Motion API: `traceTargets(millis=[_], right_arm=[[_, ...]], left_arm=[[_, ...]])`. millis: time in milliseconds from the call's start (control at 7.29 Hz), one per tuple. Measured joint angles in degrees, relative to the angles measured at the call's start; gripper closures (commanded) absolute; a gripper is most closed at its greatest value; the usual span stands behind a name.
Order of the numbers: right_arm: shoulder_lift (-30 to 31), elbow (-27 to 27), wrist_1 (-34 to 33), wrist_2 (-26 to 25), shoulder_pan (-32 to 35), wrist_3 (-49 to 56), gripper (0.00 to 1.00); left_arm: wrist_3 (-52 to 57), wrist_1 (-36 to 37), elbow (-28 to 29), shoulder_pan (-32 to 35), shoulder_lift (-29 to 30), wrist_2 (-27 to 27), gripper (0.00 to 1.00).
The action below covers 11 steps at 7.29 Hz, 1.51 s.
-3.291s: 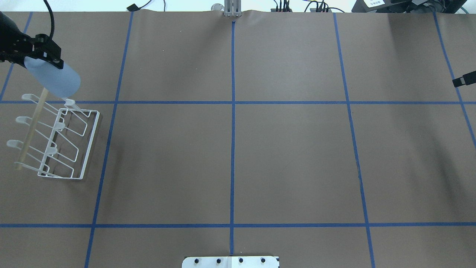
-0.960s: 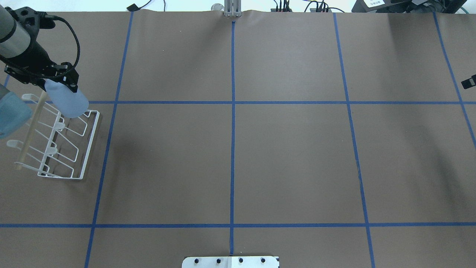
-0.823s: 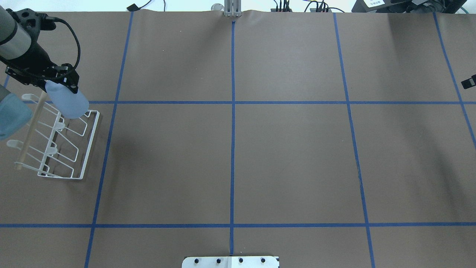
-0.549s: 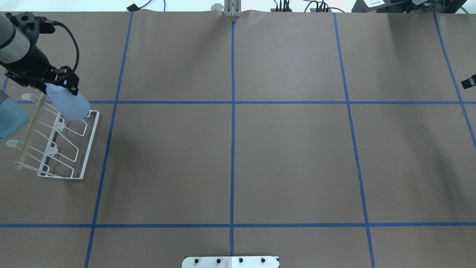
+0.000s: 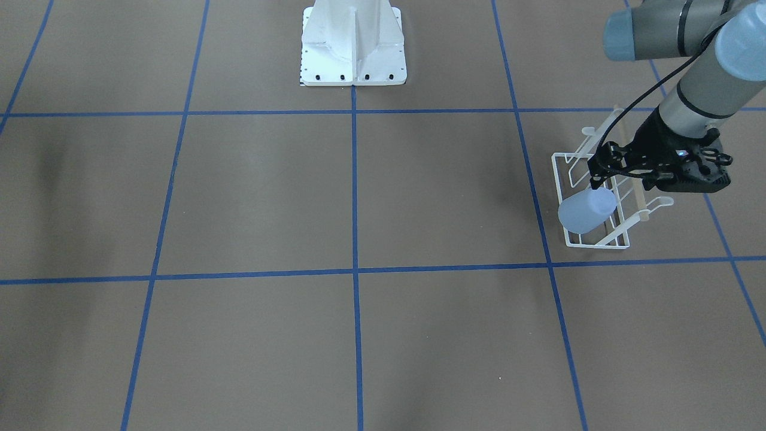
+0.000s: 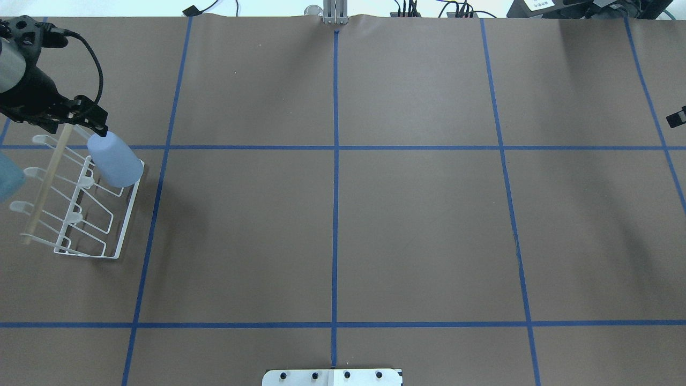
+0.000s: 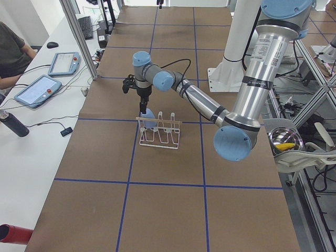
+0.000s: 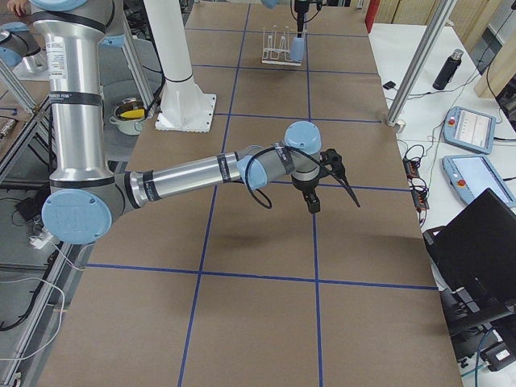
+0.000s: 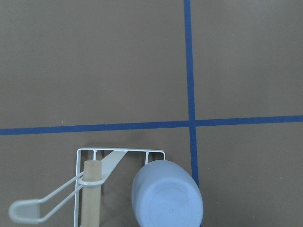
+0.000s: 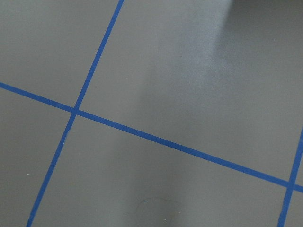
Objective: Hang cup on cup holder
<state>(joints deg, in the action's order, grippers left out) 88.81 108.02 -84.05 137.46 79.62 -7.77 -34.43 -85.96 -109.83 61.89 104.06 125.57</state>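
Cup (image 6: 115, 167) hangs mouth-down and tilted on a prong of the cup holder (image 6: 84, 182). It is at the rack's end farthest from the robot, on the side toward the middle of the surface (image 6: 418, 236). In the left wrist view its closed base faces the camera. The left end effector (image 6: 80, 124) stands just above that base with its fingers apart and grips nothing; whether a fingertip touches the cup I cannot tell. The right end effector (image 8: 336, 207) hangs over bare brown surface well apart from the rack, fingers spread and empty. Blue tape lines (image 6: 335, 147) cross the surface in a grid.
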Motion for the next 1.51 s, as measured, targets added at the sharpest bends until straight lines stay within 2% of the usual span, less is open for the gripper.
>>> traceTargets(millis=[411, 823, 1509], right_arm=[[-0.1, 0.3, -4.0, -0.5, 1.0, 0.3, 0.00], [0.7, -1.9, -5.6, -0.6, 2.7, 3.0, 0.00], [1.3, -3.2, -7.9, -0.8, 3.4, 6.6, 0.00]], left_arm=[[19.3, -0.4, -1.7, 9.2, -8.7, 0.0, 0.02], [31.0, -0.2, 0.1, 17.8, -13.1, 0.6, 0.02], [30.7, -0.6, 1.3, 19.5, -14.0, 3.8, 0.02]])
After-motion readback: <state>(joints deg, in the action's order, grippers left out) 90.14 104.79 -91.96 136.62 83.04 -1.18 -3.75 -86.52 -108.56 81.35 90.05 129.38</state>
